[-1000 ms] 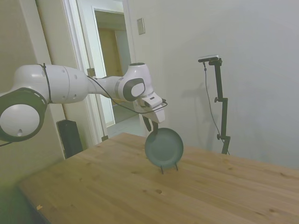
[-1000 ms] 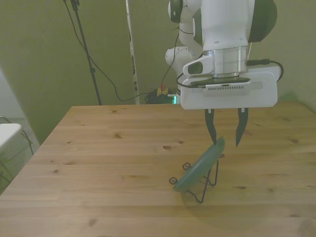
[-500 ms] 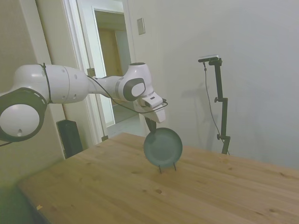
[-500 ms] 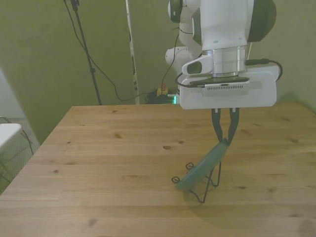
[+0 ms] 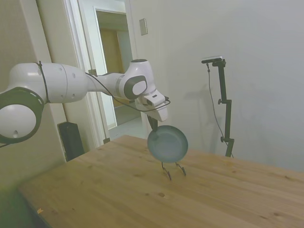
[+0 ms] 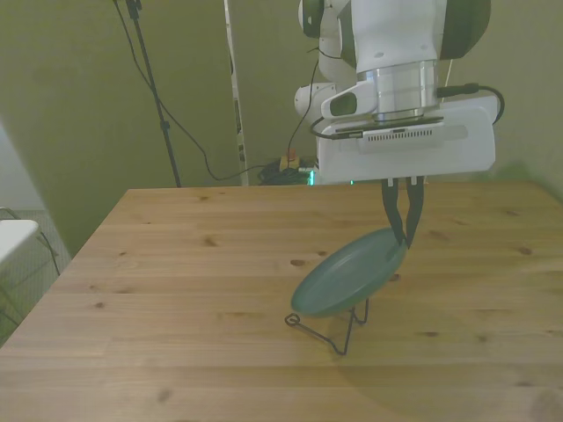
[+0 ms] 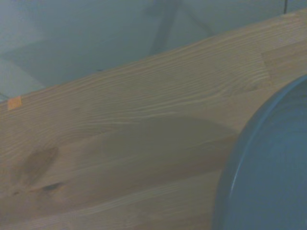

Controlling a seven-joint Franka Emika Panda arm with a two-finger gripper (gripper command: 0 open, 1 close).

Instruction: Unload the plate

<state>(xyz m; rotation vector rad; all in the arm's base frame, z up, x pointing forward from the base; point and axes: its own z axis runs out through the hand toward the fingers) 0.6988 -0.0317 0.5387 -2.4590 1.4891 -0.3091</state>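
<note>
We see the gripper (image 6: 403,236), fingers clamped on the upper rim of the teal plate (image 6: 345,275), holding it tilted in the air just above the thin wire stand (image 6: 327,326) on the wooden table (image 6: 176,264).

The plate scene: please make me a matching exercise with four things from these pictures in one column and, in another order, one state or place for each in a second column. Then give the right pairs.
Things:
1. plate
2. wire stand
3. end effector
4. table

States or places:
A. stands on the table, carrying nothing
B. shut on a rim
C. tilted, lifted clear of its holder
D. pale wood with visible knots

Pairs: 1-C, 2-A, 3-B, 4-D
</note>
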